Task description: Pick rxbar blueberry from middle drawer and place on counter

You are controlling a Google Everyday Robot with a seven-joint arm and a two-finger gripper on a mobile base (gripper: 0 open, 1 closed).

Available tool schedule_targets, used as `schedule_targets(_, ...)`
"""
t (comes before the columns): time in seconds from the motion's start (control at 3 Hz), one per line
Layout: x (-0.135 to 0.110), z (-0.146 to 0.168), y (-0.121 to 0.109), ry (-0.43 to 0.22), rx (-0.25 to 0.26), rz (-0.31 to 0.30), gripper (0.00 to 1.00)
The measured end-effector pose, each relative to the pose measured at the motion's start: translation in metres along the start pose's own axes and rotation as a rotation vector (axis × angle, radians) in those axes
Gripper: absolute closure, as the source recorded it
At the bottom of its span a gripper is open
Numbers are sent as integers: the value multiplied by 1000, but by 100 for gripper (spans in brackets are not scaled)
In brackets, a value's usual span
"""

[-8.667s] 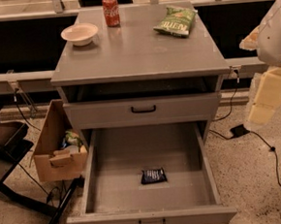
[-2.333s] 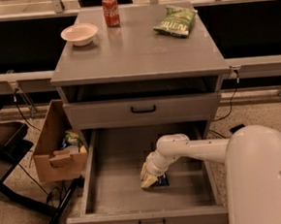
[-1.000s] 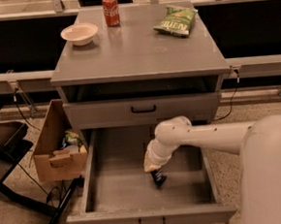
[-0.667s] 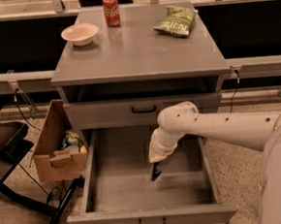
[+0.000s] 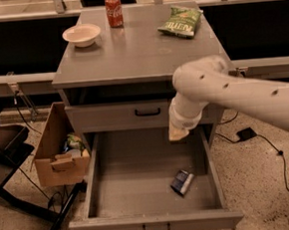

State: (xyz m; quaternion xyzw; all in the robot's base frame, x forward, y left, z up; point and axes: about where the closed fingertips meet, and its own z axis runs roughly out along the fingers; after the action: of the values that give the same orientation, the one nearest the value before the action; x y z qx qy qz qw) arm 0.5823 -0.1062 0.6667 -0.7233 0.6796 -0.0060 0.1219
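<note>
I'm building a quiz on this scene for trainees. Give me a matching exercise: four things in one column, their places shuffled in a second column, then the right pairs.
Things
1. rxbar blueberry
2. soda can
3. chip bag
4. gripper

Places
A. on the counter, far right corner
B. hanging above the open middle drawer, just in front of the upper drawer front
C. lying on the middle drawer's floor, right of centre
D. on the counter's far edge, next to the bowl

Pairs: 1-C, 2-D, 3-A, 4-B
</note>
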Motion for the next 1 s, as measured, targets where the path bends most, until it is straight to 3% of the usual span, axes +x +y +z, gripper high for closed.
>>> schedule_targets(0.33, 12, -62, -3, 48, 35, 56, 100)
schedule_targets(1.0, 9, -58, 1, 50, 31, 57, 57)
